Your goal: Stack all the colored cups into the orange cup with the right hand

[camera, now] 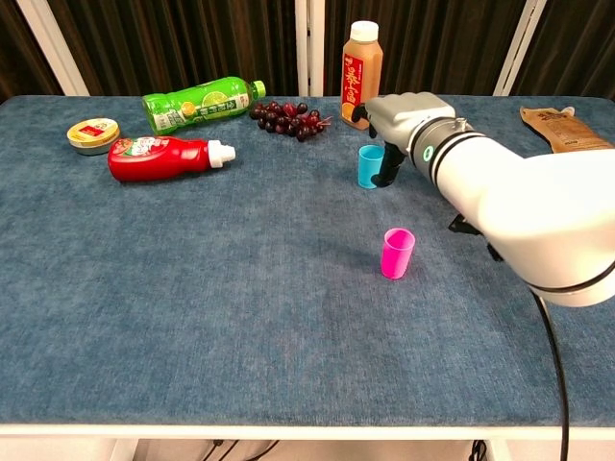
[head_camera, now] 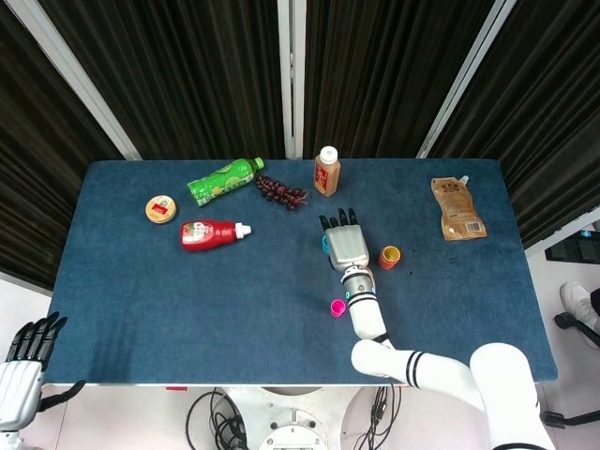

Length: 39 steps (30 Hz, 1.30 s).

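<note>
The orange cup (head_camera: pixel 389 256) stands right of centre with a yellow cup nested in it; my right arm hides it in the chest view. My right hand (head_camera: pixel 345 246) (camera: pixel 402 117) hovers open over the blue cup (head_camera: pixel 325 244) (camera: pixel 369 165), fingers stretched out above it and the thumb hanging down by the cup's right side. I cannot tell if the thumb touches the cup. The pink cup (head_camera: pixel 337 307) (camera: pixel 397 253) stands alone nearer the front. My left hand (head_camera: pixel 25 349) hangs empty off the table's front left corner.
A juice bottle (camera: pixel 360 75) and grapes (camera: pixel 288 120) lie just behind the blue cup. A green bottle (camera: pixel 202 104), a ketchup bottle (camera: pixel 163 158) and a round tin (camera: pixel 93 134) lie at the back left. A brown pouch (head_camera: pixel 457 208) lies at the back right.
</note>
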Each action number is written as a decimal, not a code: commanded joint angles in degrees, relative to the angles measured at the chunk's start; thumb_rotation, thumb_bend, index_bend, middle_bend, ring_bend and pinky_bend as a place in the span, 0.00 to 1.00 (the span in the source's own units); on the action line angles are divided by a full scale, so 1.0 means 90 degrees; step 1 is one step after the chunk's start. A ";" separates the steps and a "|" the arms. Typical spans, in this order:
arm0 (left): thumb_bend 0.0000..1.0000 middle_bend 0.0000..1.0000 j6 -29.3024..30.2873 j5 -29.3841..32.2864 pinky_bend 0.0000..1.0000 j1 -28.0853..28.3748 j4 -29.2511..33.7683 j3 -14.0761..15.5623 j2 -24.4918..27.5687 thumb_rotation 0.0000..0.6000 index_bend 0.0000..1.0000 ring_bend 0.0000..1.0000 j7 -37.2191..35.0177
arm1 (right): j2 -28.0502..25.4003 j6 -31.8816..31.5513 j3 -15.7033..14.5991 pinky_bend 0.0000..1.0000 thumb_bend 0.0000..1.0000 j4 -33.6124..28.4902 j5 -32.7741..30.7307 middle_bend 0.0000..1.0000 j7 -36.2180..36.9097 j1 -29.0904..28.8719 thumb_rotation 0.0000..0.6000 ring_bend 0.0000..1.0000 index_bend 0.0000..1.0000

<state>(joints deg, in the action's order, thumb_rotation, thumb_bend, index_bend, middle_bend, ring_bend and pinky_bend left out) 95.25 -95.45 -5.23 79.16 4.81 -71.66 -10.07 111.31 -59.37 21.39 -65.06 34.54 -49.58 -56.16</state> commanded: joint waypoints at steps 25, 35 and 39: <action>0.06 0.00 -0.0103 0.0098 0.00 0.0030 -0.0004 -0.0031 0.0042 1.00 0.01 0.00 -0.0032 | 0.0474 -0.0104 0.0030 0.00 0.33 0.0862 0.0538 0.49 0.0337 -0.0121 1.00 0.15 0.49; 0.06 0.00 -0.0115 0.0096 0.00 0.0039 0.0024 -0.0037 0.0048 1.00 0.01 0.00 0.0016 | -0.0368 -0.0736 0.0184 0.00 0.33 -0.0266 0.0992 0.52 0.0501 0.0233 1.00 0.17 0.53; 0.06 0.00 -0.0124 0.0077 0.00 0.0051 0.0047 -0.0038 0.0024 1.00 0.01 0.00 0.0069 | -0.1122 -0.0972 0.0140 0.00 0.33 -0.1178 0.1076 0.52 0.0583 0.0649 1.00 0.17 0.54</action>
<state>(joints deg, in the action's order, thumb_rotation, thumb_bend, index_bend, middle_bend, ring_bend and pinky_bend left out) 94.16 -94.74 -4.79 79.56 4.46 -71.42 -9.47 106.18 -65.90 22.64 -70.16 43.13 -45.07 -53.31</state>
